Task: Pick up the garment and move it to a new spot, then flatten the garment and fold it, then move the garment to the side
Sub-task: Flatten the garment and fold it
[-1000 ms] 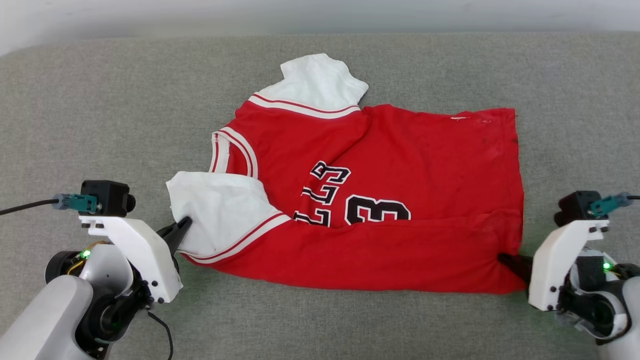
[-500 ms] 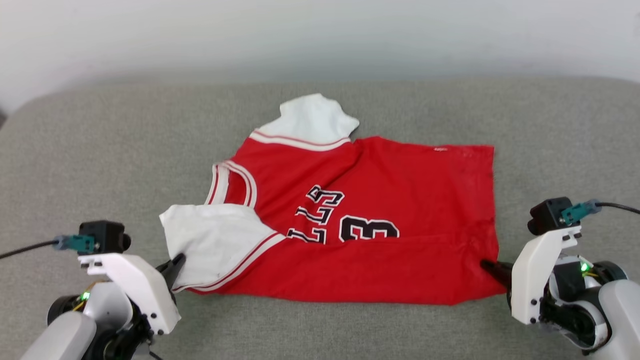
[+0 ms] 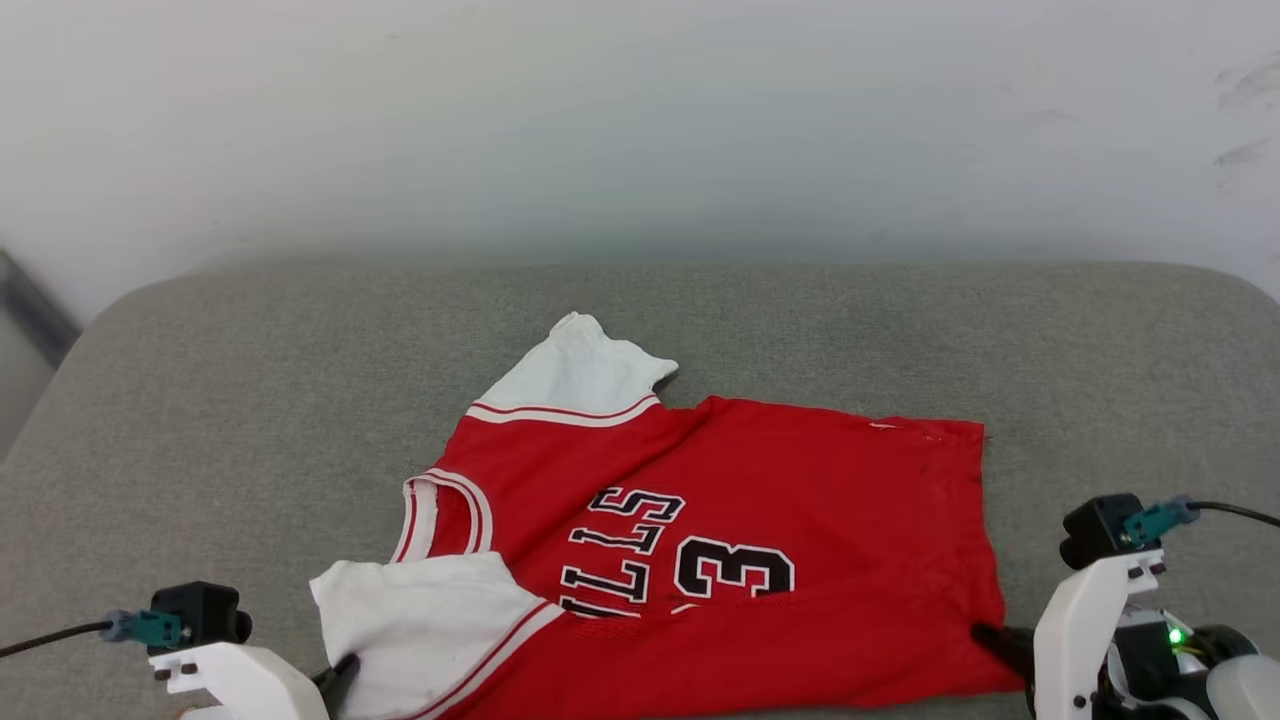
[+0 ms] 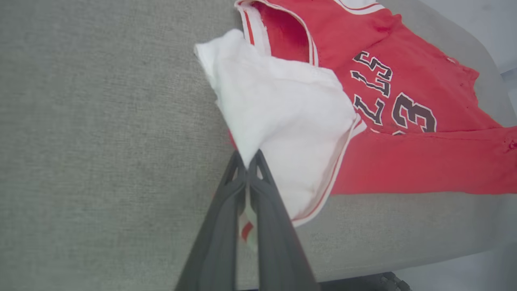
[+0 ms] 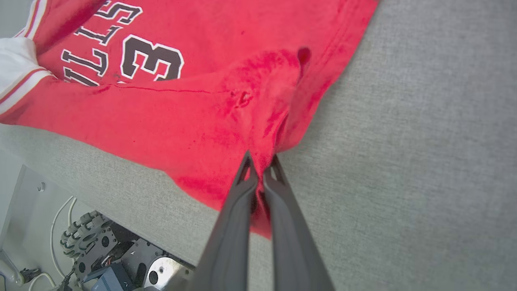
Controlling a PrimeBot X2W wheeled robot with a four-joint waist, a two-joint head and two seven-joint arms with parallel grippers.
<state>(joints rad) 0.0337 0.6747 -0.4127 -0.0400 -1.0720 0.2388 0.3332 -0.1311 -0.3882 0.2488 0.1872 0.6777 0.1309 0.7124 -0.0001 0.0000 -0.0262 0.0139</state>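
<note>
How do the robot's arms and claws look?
The left claw and right claw each have two long, dark grey, tapering fingers. Behind each, a white bracket carries a small black camera with a teal plug and black cable. The right arm shows a green light.

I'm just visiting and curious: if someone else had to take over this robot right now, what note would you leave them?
Left gripper: shut on the garment's white sleeve.
Right gripper: shut on its red hem corner.
Garment: spread on the grey padded surface, near edge folded over the lettering.
Done: first fold, seemingly. Left: finish folding, move it aside.
</note>
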